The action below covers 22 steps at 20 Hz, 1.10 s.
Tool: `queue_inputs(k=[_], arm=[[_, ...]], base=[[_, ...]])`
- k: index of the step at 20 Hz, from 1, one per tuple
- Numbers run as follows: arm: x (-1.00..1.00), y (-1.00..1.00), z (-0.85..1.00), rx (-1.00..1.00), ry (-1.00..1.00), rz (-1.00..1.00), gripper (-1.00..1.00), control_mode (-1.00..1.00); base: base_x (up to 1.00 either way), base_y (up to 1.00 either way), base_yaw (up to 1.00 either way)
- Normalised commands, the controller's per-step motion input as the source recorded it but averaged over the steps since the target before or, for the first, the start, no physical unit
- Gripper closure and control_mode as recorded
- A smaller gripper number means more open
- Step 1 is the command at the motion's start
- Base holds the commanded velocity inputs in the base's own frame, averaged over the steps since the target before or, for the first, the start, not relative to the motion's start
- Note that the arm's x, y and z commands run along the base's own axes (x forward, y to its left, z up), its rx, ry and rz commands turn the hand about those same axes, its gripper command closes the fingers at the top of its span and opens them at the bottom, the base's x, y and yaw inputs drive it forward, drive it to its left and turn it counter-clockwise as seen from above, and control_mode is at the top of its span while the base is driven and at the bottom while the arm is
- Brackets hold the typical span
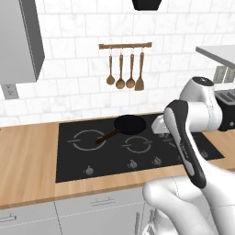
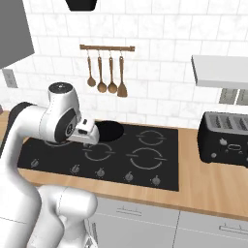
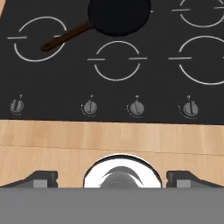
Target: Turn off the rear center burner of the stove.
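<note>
Across the wooden counter [image 1: 27, 156] lies the stove [image 1: 73, 158], a wide black glass top, and everything here hangs off it. On its back middle zone, the rear center burner [image 2: 110, 127], sits the frying pan [image 1: 130, 124], handle slanting out over the left ring [image 3: 37, 39]. Along the stove's front edge runs the row of knobs [image 3: 89, 106], small and grey. Above that front edge hovers the gripper [image 3: 111, 177], fingers [image 3: 41, 178] spread wide and holding nothing, clear of the glass. Right of the stove stands a black toaster [image 2: 225, 138].
</note>
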Motion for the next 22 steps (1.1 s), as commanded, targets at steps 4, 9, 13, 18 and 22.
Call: queue_inputs(k=[4,9,13,18,22], arm=[[0.01,-0.25,0.00,0.00,0.00,0.06,-1.00,-1.00],[0.03,-0.22,0.00,-0.03,0.00,0.27,-1.00,-1.00],[0.07,-0.20,0.00,-0.05,0.00,0.47,-1.00,-1.00],[0.13,-0.09,-0.01,-0.09,0.01,0.54,-1.00,-1.00],[0.05,-0.01,-0.16,-0.16,0.01,0.57,-1.00,-1.00]], base=[[0.00,0.00,0.00],[0.00,0.00,0.00],[0.00,0.00,0.00],[0.00,0.00,0.00],[0.00,0.00,0.00]])
